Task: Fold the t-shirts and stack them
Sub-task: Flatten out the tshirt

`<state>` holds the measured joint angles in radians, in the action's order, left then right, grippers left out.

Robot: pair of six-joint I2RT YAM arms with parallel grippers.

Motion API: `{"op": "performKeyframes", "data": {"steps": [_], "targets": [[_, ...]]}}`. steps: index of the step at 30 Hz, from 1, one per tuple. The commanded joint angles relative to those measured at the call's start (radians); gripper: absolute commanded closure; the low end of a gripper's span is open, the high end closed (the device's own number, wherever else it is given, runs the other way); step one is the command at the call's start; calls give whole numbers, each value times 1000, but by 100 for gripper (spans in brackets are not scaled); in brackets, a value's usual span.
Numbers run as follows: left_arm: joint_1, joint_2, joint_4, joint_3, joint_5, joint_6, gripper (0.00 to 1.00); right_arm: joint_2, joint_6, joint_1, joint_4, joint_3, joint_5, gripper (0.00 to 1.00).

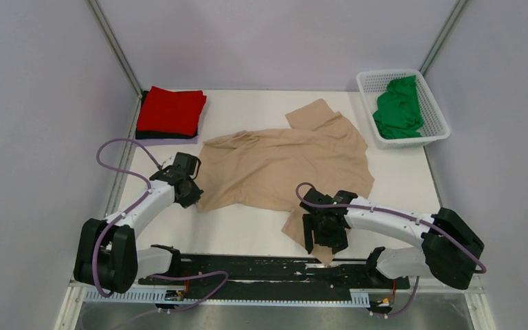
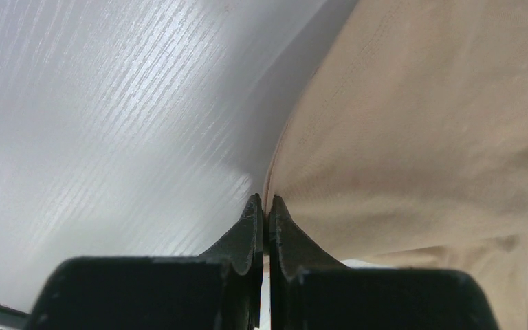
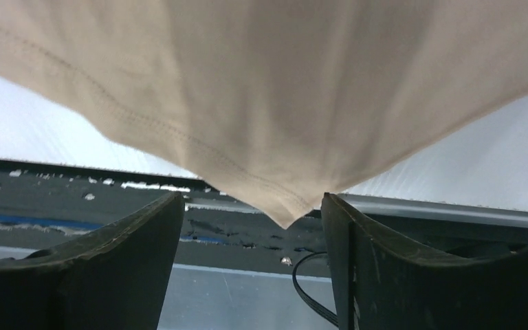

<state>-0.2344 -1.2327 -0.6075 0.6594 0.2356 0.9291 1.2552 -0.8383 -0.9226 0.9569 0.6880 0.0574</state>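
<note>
A beige t-shirt (image 1: 289, 161) lies crumpled and partly spread in the middle of the white table. My left gripper (image 1: 191, 189) is at its left edge; in the left wrist view the gripper (image 2: 266, 203) is shut, with the shirt's hem (image 2: 419, 124) pinched at the tips. My right gripper (image 1: 326, 237) is open over the shirt's near corner by the table's front edge. In the right wrist view the gripper (image 3: 251, 199) is spread wide, and the shirt's corner (image 3: 275, 137) hangs pointed between the fingers without touching them.
A folded red shirt (image 1: 172, 110) lies on a dark folded one (image 1: 165, 135) at the back left. A white basket (image 1: 385, 74) at the back right holds a green shirt (image 1: 399, 106). A black rail (image 1: 261, 265) runs along the front edge.
</note>
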Motion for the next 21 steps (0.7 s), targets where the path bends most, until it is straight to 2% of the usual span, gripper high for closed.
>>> {"op": "performKeyframes", "data": {"steps": [1, 4, 8, 12, 16, 21], "targets": [[0, 28, -16, 11, 33, -15, 100, 72, -69, -4, -114, -13, -48, 30], [0, 34, -21, 12, 33, -14, 100, 139, -107, -1, -110, -9, -121, 38], [0, 45, -23, 14, 30, -23, 100, 189, -164, 27, -105, -28, -155, 66], [0, 48, -48, 28, 48, -32, 100, 137, -216, 99, -87, -33, -223, 87], [0, 57, -47, 71, 37, -51, 100, 8, -154, 233, -88, 13, -333, 99], [0, 64, 8, 215, -8, -110, 100, -106, 105, 510, -156, 189, -432, 100]]}}
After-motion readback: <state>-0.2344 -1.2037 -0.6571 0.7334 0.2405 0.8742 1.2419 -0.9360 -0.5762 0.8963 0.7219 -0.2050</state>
